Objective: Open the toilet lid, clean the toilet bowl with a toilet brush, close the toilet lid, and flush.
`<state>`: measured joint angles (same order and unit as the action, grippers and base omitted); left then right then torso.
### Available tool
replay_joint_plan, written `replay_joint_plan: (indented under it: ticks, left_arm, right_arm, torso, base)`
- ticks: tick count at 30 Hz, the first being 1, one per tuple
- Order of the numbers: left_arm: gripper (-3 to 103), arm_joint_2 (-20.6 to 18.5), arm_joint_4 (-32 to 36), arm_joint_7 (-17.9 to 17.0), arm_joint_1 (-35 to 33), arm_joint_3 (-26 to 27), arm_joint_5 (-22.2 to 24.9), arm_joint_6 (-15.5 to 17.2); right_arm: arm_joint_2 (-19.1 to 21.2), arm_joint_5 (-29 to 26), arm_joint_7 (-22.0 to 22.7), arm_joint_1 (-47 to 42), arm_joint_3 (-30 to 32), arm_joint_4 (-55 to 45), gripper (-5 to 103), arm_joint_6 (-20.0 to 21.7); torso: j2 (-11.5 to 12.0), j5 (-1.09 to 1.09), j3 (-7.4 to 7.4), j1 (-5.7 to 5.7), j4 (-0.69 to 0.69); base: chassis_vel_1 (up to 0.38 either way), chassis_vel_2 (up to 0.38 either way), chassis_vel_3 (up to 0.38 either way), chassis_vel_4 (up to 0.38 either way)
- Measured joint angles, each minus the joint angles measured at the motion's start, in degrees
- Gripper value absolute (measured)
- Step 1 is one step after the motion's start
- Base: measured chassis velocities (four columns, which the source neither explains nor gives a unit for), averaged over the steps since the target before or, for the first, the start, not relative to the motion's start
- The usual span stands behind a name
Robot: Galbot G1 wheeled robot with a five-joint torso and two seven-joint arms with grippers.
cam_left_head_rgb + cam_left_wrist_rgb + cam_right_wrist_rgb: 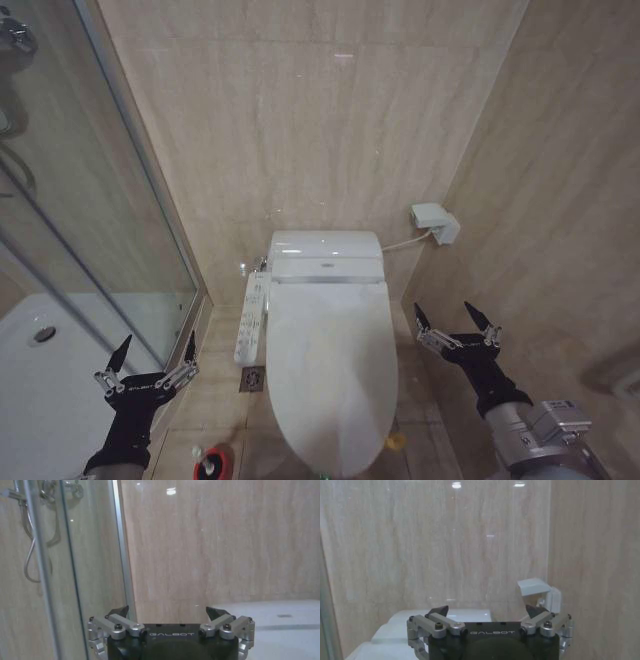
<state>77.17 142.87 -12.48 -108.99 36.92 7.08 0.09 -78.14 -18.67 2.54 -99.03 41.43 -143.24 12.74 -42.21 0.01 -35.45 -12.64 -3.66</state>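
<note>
So on my far left there's the shower: clear glass door (80, 200) in a thin metal frame, with the curved white shower tray (40, 390) behind it and a round drain in it. My left gripper (152, 350) hangs low in front of that glass, dark pointed fingers spread wide with nothing between them; through its wrist view I get the glass edge, a looped metal shower hose (31, 547) behind it, and the beige stone-look wall. Down on the tile floor just right of that arm sits the toilet brush (212, 464), a small round red base with a dark centre, thin white handle poking up, near the front left corner of the toilet. Next over, a long white button remote panel (251, 318) runs along the toilet's left side, a little square floor drain (251, 379) below it. Then the toilet lid (330, 370) itself, smooth glossy white plastic, long oval, lying flat and shut so the toilet bowl under it is hidden. A white wall socket box (435, 222) with a cable sits right of the tank. My right gripper (457, 327) hovers beside the toilet's right side, close to the right wall, fingers also wide, gripping nothing.
</note>
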Motion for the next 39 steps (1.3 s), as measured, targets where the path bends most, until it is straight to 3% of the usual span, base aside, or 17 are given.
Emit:
replay_joint_plan:
  ticks: [10, 14, 16, 20, 22, 24, 39]
  left_arm:
    - [100, 0.0, 0.0, 0.0, 0.0, 0.0, 0.0, 0.0]
    - [100, 0.0, 0.0, 0.0, 0.0, 0.0, 0.0, 0.0]
    - [100, 0.0, 0.0, 0.0, 0.0, 0.0, 0.0, 0.0]
    - [100, 0.0, 0.0, 0.0, 0.0, 0.0, 0.0, 0.0]
    - [100, 0.0, 0.0, 0.0, 0.0, 0.0, 0.0, 0.0]
    - [100, 0.0, 0.0, 0.0, 0.0, 0.0, 0.0, 0.0]
    - [100, 0.0, 0.0, 0.0, 0.0, 0.0, 0.0, 0.0]
  right_arm:
    - [0.0, 0.0, 0.0, 0.0, 0.0, 0.0, 100, 0.0]
    - [0.0, 0.0, 0.0, 0.0, 0.0, 0.0, 100, 0.0]
    - [0.0, 0.0, 0.0, 0.0, 0.0, 0.0, 100, 0.0]
    - [0.0, 0.0, 0.0, 0.0, 0.0, 0.0, 100, 0.0]
    - [0.0, 0.0, 0.0, 0.0, 0.0, 0.0, 100, 0.0]
    - [0.0, 0.0, 0.0, 0.0, 0.0, 0.0, 100, 0.0]
    - [0.0, 0.0, 0.0, 0.0, 0.0, 0.0, 100, 0.0]
  torso:
    - [0.0, 0.03, 0.0, 0.01, 0.0]
    - [0.0, -0.05, 0.01, 0.01, -0.01]
    - [0.0, 0.05, 0.0, 0.02, -0.01]
    - [0.0, -0.06, 0.01, 0.02, 0.0]
    - [0.0, 0.05, 0.0, 0.02, 0.0]
    - [0.0, -0.06, 0.01, 0.03, -0.03]
    - [0.0, -0.01, -0.02, -0.06, 0.01]
  base:
    - [0.275, -0.257, -0.268, 0.265]
    - [0.303, -0.339, -0.316, 0.303]
    - [0.332, -0.294, -0.307, 0.309]
    - [0.3, -0.326, -0.283, 0.31]
    - [0.291, -0.29, -0.3, 0.279]
    - [0.235, -0.263, -0.25, 0.248]
    - [0.01, -0.006, -0.023, 0.035]
